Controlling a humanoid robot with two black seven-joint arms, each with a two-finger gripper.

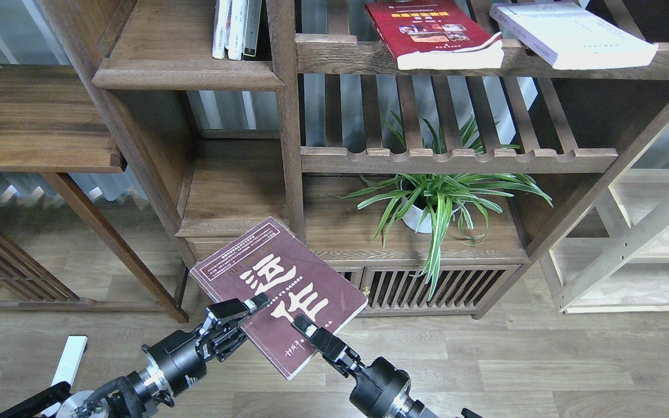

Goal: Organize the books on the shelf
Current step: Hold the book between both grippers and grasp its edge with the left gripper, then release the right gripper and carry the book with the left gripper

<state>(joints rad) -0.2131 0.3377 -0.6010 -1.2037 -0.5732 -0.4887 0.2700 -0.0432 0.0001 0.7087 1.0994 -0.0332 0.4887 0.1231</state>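
The left gripper (241,313) clamps the maroon book's (276,293) lower-left edge, holding it tilted below the solid shelf (186,72). The right gripper (311,335) pinches its bottom edge. Right of the shelf lie the red book (433,32) and the white book (572,35) on a slatted rack (340,55).

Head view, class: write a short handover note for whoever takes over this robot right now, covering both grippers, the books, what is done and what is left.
Left gripper: shut on the maroon book, at its left edge.
Right gripper: a finger lies on the cover; grip unclear.
Maroon book: held in the air below the shelf.
Red book and white book: lying flat on the slatted rack.
Done: maroon book picked up.
Left: all three books onto the shelf.
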